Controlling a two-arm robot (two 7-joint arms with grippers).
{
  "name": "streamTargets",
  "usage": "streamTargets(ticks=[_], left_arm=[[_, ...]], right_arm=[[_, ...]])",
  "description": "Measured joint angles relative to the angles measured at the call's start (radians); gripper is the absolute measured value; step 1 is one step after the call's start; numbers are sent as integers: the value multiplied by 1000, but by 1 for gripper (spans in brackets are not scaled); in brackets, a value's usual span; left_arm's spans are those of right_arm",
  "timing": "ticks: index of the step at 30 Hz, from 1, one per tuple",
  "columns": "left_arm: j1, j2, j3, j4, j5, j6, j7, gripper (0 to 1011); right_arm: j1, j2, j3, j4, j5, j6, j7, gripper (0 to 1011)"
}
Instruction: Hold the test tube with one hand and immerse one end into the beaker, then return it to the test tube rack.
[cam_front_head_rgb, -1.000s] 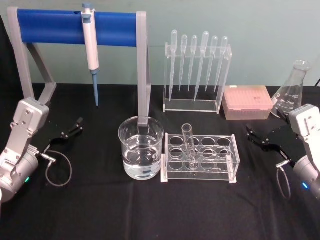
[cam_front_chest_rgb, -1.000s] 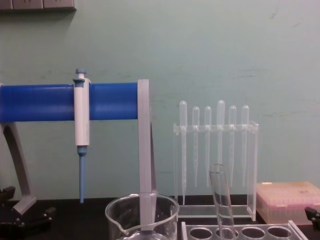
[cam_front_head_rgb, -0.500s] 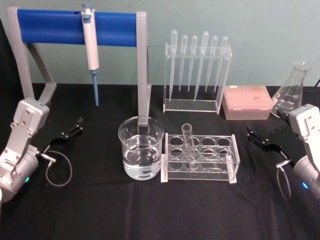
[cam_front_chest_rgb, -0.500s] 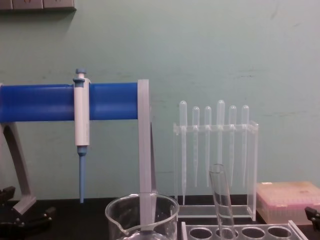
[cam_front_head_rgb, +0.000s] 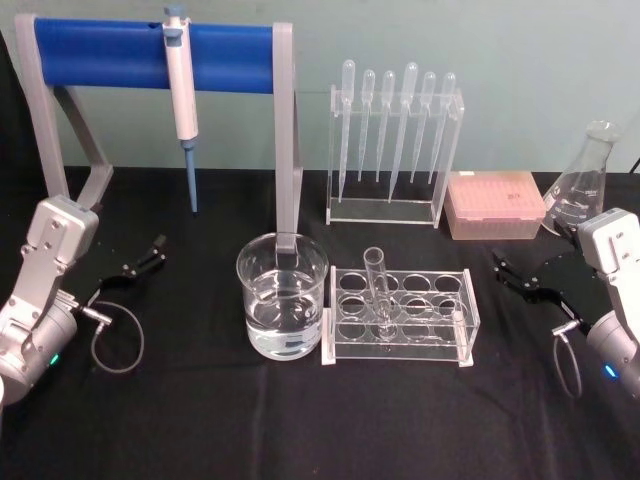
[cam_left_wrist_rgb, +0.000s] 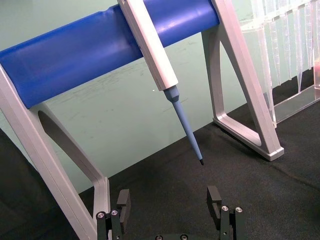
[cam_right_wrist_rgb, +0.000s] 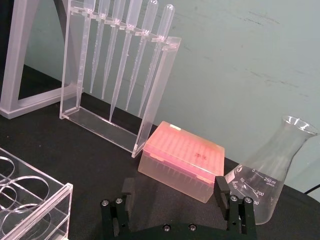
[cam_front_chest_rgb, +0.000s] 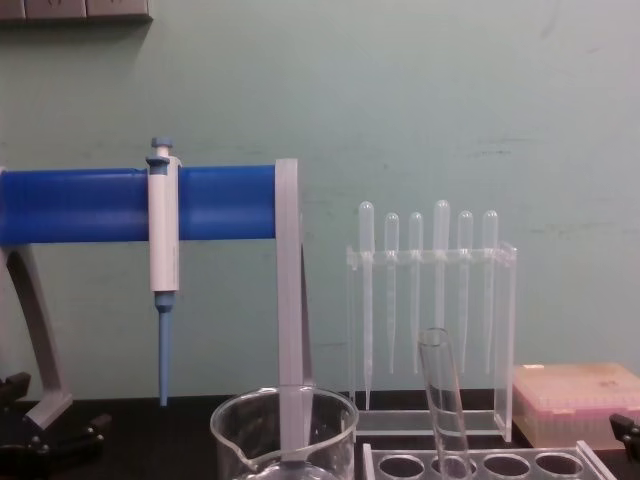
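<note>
The test tube (cam_front_head_rgb: 377, 288) stands tilted in a clear rack (cam_front_head_rgb: 400, 318) at the table's middle; its upper part rises above the rack in the chest view (cam_front_chest_rgb: 443, 405). To the rack's left is the beaker (cam_front_head_rgb: 282, 308), holding clear liquid, with its rim low in the chest view (cam_front_chest_rgb: 285, 425). My left gripper (cam_front_head_rgb: 145, 258) rests open at the table's left, far from both. In the left wrist view its jaws (cam_left_wrist_rgb: 169, 197) are spread with nothing between them. My right gripper (cam_front_head_rgb: 500, 270) sits open to the right of the rack, and the right wrist view (cam_right_wrist_rgb: 173, 187) shows it empty.
A blue-barred stand (cam_front_head_rgb: 150, 45) with a hanging pipettor (cam_front_head_rgb: 180, 95) stands at the back left. Behind the rack is a clear holder of plastic pipettes (cam_front_head_rgb: 392, 150). At the back right are a pink tip box (cam_front_head_rgb: 495, 205) and a conical flask (cam_front_head_rgb: 580, 185).
</note>
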Motion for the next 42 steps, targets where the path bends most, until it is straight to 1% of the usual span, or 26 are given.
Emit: streamTargets(ticks=[42], left_arm=[[0,0,0,0,0,0,0,1000]], right_arm=[[0,0,0,0,0,0,0,1004]])
